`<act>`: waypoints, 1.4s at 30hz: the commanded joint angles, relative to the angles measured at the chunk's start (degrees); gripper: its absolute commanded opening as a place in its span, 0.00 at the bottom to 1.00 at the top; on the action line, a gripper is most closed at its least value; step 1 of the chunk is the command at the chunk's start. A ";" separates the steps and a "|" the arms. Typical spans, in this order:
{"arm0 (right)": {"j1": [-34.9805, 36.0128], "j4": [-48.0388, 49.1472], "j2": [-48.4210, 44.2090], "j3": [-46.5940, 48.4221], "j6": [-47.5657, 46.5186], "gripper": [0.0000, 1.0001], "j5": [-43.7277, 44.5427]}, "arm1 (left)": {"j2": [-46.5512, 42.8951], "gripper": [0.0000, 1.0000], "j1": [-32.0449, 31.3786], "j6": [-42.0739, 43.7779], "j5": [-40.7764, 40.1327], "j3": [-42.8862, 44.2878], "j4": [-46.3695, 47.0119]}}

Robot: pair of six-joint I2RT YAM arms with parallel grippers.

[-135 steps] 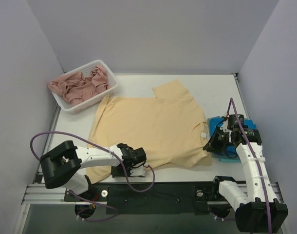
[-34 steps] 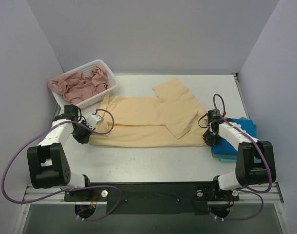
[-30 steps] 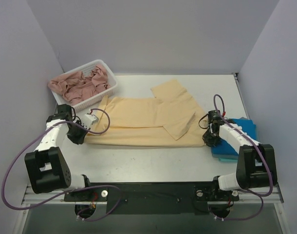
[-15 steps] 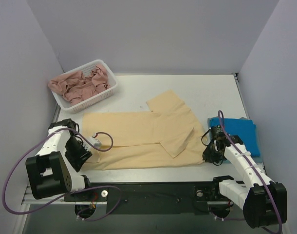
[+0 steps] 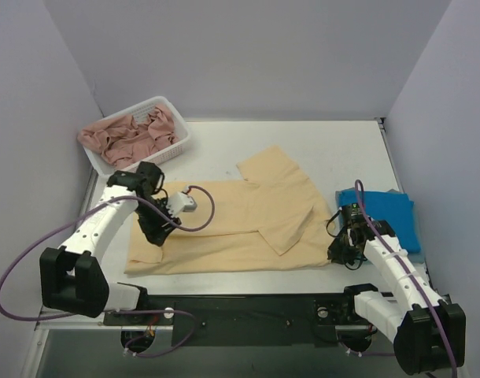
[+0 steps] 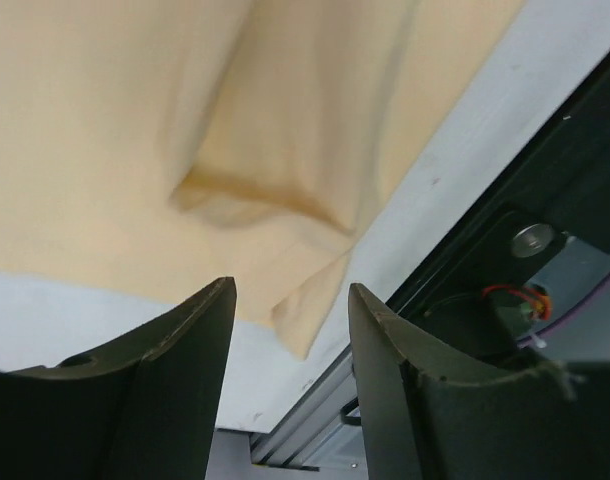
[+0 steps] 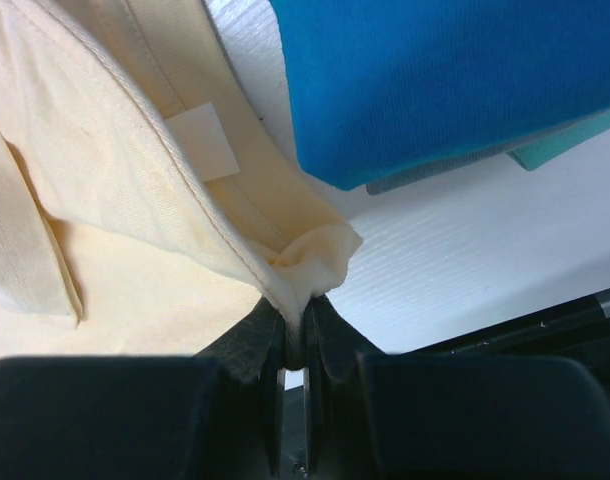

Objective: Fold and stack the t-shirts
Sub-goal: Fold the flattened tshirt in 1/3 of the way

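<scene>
Limp, light yellow t-shirt [image 5: 240, 216], best gripped by corners: right pincer [image 7: 295, 335] clenches its edge beside blue t-shirt [image 7: 435, 70]; left pincer [image 6: 290, 300] gapes empty.

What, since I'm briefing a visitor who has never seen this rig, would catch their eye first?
The pale yellow t-shirt, folded in half across the middle of the table, dominates. The right gripper pinches its corner by the folded blue t-shirt at the right edge, while the left gripper hangs open over its other end. A white basket of pink cloth sits far left.
</scene>
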 commanded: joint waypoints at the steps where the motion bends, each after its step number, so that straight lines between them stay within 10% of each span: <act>1: 0.32 -3.49 -0.71 0.52 0.80 0.00 1.09 | 2.33 0.59 -10.75 -13.93 1.61 -6.13 4.45; 11: 0.32 -3.22 -0.88 0.44 0.62 0.00 1.71 | 11.38 0.47 -13.15 -21.23 -12.22 -10.20 13.42; 17: 0.23 -3.14 -0.80 0.35 0.80 0.00 2.24 | 12.35 0.00 -12.45 -18.35 -16.41 -11.35 14.13; 42: 0.58 -0.85 2.98 -1.50 0.62 0.00 2.33 | 17.45 0.00 -2.78 1.09 -38.85 -11.61 43.75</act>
